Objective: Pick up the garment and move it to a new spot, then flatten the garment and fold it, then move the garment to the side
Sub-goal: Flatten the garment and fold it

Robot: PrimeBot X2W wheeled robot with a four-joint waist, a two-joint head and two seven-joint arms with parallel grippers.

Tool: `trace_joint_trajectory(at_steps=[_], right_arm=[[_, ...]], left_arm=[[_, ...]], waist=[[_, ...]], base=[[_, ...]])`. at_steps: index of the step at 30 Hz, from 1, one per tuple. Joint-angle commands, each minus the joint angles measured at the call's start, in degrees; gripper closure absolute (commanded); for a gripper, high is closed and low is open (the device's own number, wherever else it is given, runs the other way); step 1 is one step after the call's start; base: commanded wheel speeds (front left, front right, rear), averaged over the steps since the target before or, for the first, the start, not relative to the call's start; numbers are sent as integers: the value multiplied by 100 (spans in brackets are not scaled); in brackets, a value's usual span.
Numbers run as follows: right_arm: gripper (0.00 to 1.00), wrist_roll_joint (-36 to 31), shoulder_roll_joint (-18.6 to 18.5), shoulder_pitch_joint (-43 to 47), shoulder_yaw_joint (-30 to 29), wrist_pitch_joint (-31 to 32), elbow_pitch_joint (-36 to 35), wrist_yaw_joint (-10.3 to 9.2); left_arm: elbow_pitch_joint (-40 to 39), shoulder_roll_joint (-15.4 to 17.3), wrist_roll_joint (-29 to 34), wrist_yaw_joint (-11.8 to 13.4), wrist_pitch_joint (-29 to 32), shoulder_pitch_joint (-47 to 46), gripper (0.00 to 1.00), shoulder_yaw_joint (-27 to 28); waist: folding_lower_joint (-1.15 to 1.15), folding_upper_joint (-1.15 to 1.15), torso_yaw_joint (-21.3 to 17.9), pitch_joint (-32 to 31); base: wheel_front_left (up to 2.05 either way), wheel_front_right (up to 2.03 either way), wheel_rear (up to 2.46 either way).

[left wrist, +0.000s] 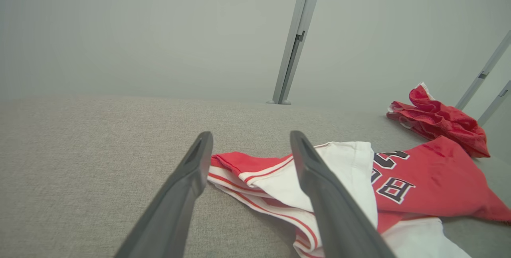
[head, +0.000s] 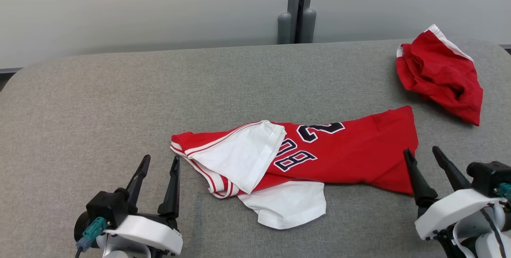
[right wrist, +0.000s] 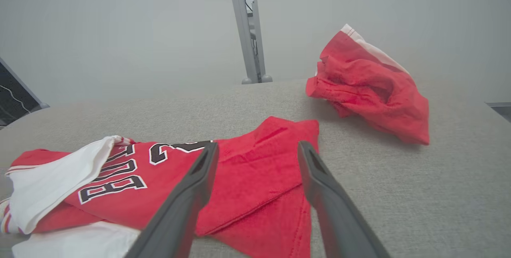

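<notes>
Two pieces of clothing lie on the grey cloth-topped desk, and two pincers hang over its near edge. Taking the grey post behind the desk as the marker, the jersey sits straight out in front of it, about halfway toward the robot, stretched sideways and only partly flat. It is bright red with black characters edged in white, which read sideways from the robot's side. A white panel is flipped over its left part, a second white flap pokes out from under its near edge, and red-and-white striped trim runs round its left end. The other piece, a crumpled red bundle with a white band, lies off to the right of the post, near the far edge. The left pincer is in front of the post and to its left, fingers spread apart with nothing between them. The right pincer is in front and to the right, its fingers also spread wide, at the jersey's near right corner, gripping nothing
</notes>
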Motion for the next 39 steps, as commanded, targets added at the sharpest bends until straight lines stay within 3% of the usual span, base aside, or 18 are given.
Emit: trace_joint_trajectory(at_steps=[1,14,28,39], right_arm=[[0,16,34,118,-17,70,-87,2],[0,-119,237,256,-59,163,-268,2],[0,-165,297,191,-18,95,-135,2],[0,-106,369,-42,70,-58,74,2]], left_arm=[[-22,56,31,-43,32,-68,0,-32],[-194,103,159,-177,666,-328,0,-601],[-97,692,511,-392,2701,-1102,0,-2213],[619,940,388,-397,2849,-1831,0,-2925]], waist=[[0,0,23,5],[0,0,98,-39],[0,0,-191,5],[0,0,-530,266]], base=[[0,0,0],[0,0,0],[0,0,0],[0,0,0]])
